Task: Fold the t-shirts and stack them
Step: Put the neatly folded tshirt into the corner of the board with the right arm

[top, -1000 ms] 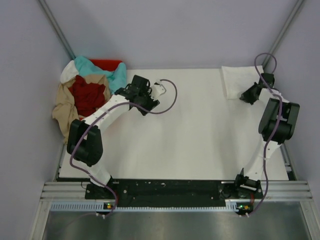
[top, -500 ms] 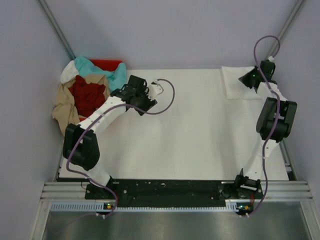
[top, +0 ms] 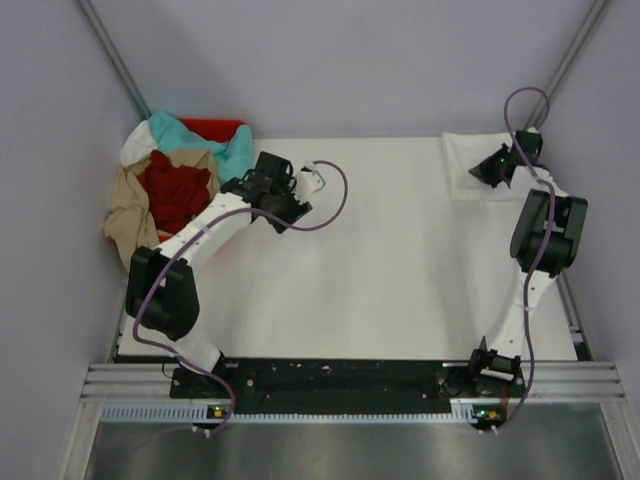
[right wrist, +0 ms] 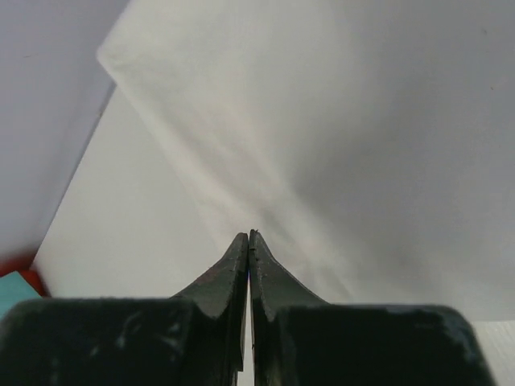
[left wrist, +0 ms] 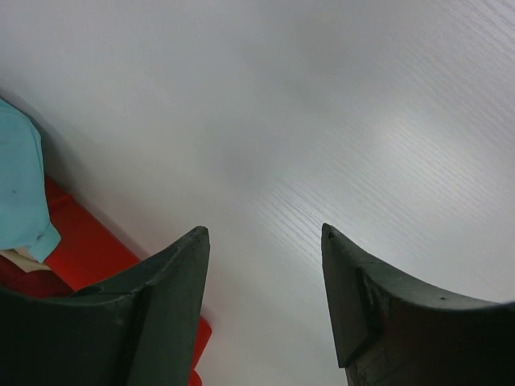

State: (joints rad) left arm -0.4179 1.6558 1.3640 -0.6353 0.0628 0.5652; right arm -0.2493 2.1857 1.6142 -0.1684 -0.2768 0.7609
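We hold our empty, spread left gripper [left wrist: 265, 240] away from the teal t-shirt [top: 238, 152], with our right gripper [right wrist: 249, 236] closed on nothing.

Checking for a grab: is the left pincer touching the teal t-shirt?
Apart. Left wrist view: left pincer open and empty, teal t-shirt well off to its side.

Table [top: 400, 270] — white, matt, with a fine ribbed grain. Tees [top: 175, 190]: soft cloth, crumpled. The white tee [top: 458, 160] lies smooth and matt. Bin [left wrist: 88, 251] — red plastic, glossy. Left gripper [left wrist: 265, 228] fingers [left wrist: 161, 314]: dark matt plastic, faintly scuffed. Front rail [top: 130, 380]: bare ribbed metal.
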